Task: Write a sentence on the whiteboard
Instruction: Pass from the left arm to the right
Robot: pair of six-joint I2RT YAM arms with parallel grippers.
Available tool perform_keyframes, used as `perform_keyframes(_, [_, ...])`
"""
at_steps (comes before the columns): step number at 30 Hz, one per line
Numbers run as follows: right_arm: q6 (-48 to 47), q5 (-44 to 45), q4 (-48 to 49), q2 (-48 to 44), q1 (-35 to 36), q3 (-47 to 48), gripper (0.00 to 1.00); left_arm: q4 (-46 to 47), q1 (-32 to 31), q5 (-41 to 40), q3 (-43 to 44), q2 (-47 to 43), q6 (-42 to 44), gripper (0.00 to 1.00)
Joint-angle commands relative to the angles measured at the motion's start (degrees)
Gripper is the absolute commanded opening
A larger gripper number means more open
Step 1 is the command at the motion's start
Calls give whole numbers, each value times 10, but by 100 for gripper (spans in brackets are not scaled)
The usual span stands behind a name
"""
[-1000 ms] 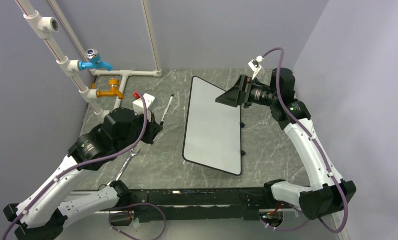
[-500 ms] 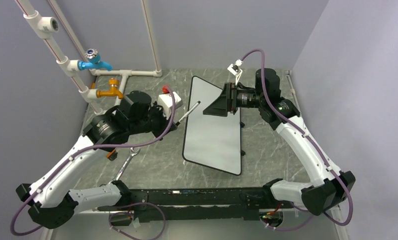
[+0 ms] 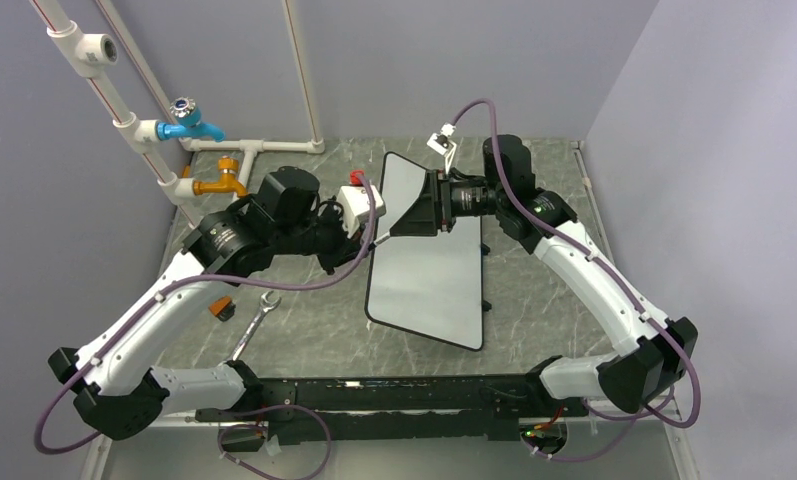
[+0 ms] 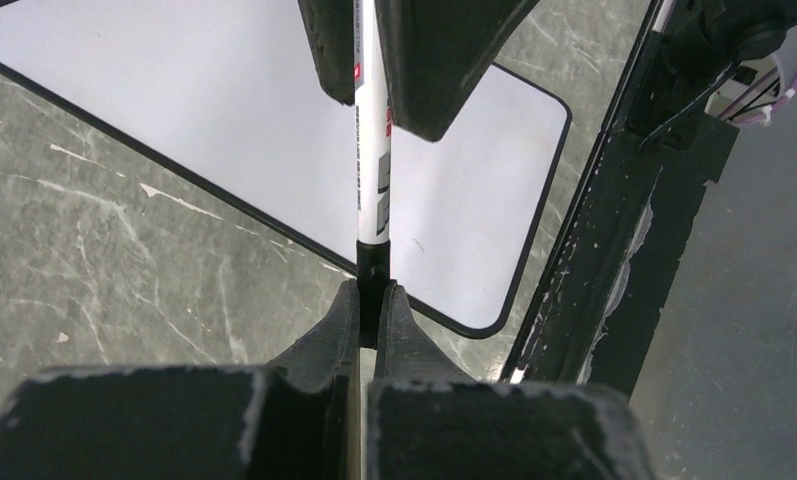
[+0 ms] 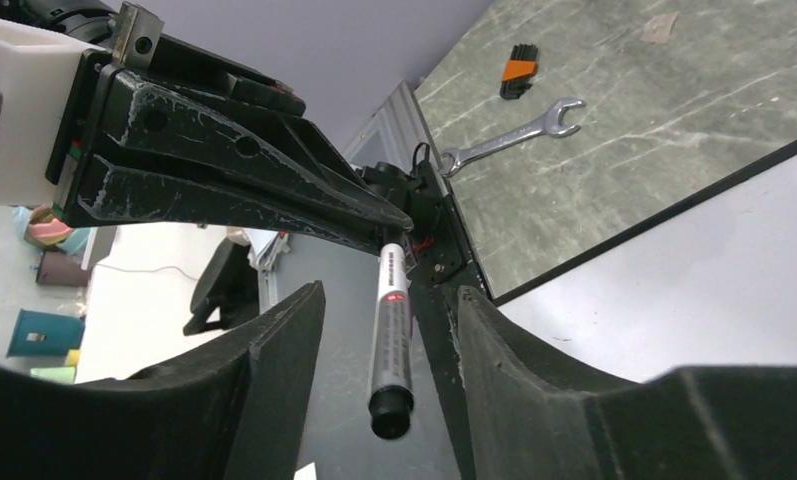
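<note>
Wrench: flat on the grey table, nearer than the left gripper and off to its left, well apart from it.
Orange-and-black piece: on the table near the wrench's far head, further left of the same gripper.
Left gripper: clenched on the black end of the marker, both fingers pressed tight against it.
Marker: white barrel, black at both ends, reaching from the left gripper across to the right gripper, raised off the board.
Right gripper: jaws partly apart, straddling the marker's free end. The right wrist view shows a gap on either side of the barrel.
Whiteboard: flat on the table directly below both grippers, white face up, black rim.
Taps: one blue, one orange, on white pipework beyond the left gripper and to its left.
</note>
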Motion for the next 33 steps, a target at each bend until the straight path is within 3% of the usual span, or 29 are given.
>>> perform_keyframes(1, [-10,-6,8,4,13,27,50,8,-1,21,13,2,41,0])
perform_keyframes(13, [-20,-2,-10,15,29,26,2,5,-1,2,28,16,53,2])
perform_keyframes(14, [-20,0,-11,15,29,26,0,7,-1,-2,26,13,50,6])
perform_keyframes(17, [-13,13,-6,7,30,25,0,10,-1,-27,19,3,38,52])
perform_keyframes(19, [-8,23,-3,1,29,26,0,9,-2,-42,12,-8,36,69])
perform_keyframes(22, [0,32,0,-3,29,32,0,10,-1,-48,-1,-23,33,70])
perform_keyframes(33, [12,23,4,-6,29,43,0,58,-1,-26,-34,-32,23,61])
